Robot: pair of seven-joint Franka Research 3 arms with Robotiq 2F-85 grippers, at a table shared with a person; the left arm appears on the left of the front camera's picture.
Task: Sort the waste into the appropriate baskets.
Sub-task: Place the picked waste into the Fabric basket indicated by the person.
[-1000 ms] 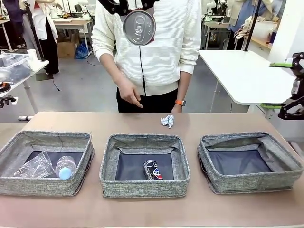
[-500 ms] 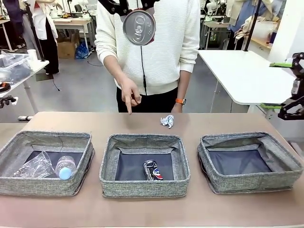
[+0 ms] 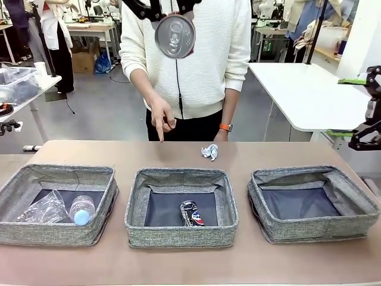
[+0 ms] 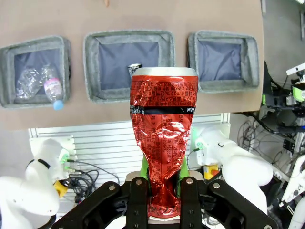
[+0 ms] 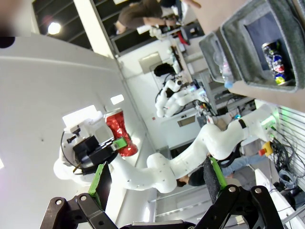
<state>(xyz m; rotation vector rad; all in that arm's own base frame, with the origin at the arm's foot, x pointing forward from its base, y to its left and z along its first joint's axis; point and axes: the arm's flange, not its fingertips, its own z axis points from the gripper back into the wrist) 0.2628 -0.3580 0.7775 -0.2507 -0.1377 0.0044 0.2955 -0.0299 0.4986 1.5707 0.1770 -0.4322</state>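
We are holding the crushed red can [image 4: 164,143] in the left pincer [image 4: 162,179], top-centre; next, lowering it into the middle basket [image 3: 181,229] beside the dark can [image 3: 190,213]; right pincer [image 5: 157,188] gaping wide.

Crushed red can [image 4: 164,143]: dented, held high above the table. Dark blue-silver can [image 3: 190,213]: lying in middle basket [image 3: 181,237]. Clear bottle [image 3: 82,210] and clear plastic bag [image 3: 41,210]: left basket [image 3: 47,234]. Right basket [image 3: 315,229]. Paper wad [image 3: 209,152]: on the table behind the baskets.

Three baskets [image 3: 181,205] in row; crushed red can [image 3: 174,36] at 12 o'clock, gripped by left gripper [image 3: 161,8]; crumpled white paper wad [image 3: 209,152] beyond middle basket.
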